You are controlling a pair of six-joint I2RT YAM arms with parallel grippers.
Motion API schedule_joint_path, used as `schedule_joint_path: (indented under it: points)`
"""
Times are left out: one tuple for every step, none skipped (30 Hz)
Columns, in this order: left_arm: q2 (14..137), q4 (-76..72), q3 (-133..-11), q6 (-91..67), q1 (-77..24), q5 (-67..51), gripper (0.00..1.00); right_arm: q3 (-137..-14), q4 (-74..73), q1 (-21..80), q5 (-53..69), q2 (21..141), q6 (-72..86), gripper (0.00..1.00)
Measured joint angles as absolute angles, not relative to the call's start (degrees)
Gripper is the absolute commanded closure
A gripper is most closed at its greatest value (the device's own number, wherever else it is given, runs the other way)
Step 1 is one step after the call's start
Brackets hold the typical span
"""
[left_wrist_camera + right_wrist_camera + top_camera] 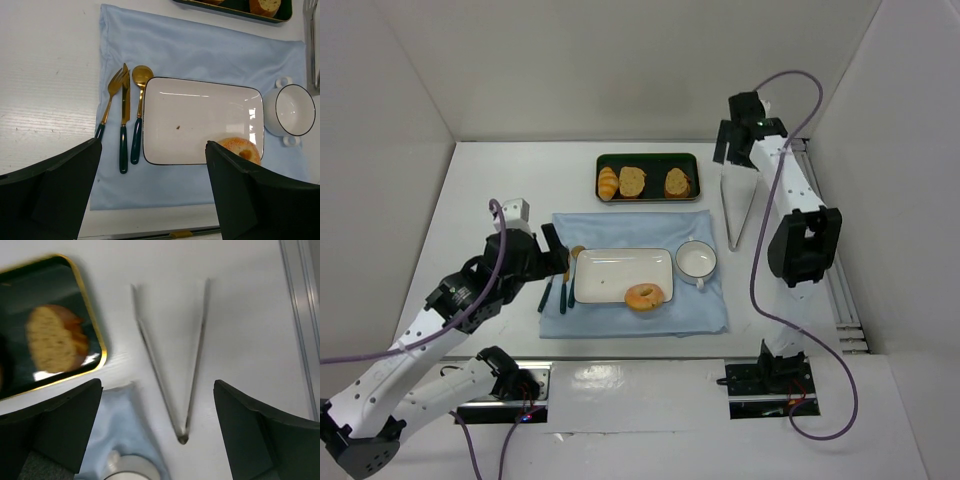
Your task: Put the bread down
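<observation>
The bread, a golden-orange ring bagel (644,296), lies on the near right corner of the white rectangular plate (610,270), partly over its rim. In the left wrist view the bagel (236,148) shows half hidden behind my right finger, on the plate (200,115). My left gripper (556,262) is open and empty, left of the plate above the cutlery; in its own view it (152,192) hangs over the cloth's near edge. My right gripper (737,150) is open and empty, high at the back right over metal tongs (172,365); in its own view it (157,435) shows wide jaws.
A blue cloth (630,225) lies under the plate. A gold fork, knife and spoon (124,120) lie left of the plate. A white handled cup (696,260) stands to its right. A dark tray (648,160) at the back holds a croissant roll and bread slices.
</observation>
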State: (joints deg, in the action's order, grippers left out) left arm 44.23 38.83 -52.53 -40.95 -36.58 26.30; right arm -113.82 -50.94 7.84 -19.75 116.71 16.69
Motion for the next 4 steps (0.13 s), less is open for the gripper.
schedule_joint_path:
  points:
    - [44.36,38.65,-52.34,-40.95,-36.58,26.28,0.02,-115.57,-50.83,9.02,-20.38,115.33,16.75,0.00]
    - [44.58,38.61,-52.23,-40.95,-36.58,26.28,0.02,-115.98,-50.57,10.15,-20.73,113.30,16.88,0.00]
    - [45.04,38.61,-52.21,-40.95,-36.58,26.26,0.02,-115.63,-50.63,11.46,-21.19,110.39,17.34,0.00]
    - [45.52,38.50,-52.18,-40.95,-36.58,26.24,0.02,-114.96,-50.65,12.51,-21.54,108.05,17.76,0.00]
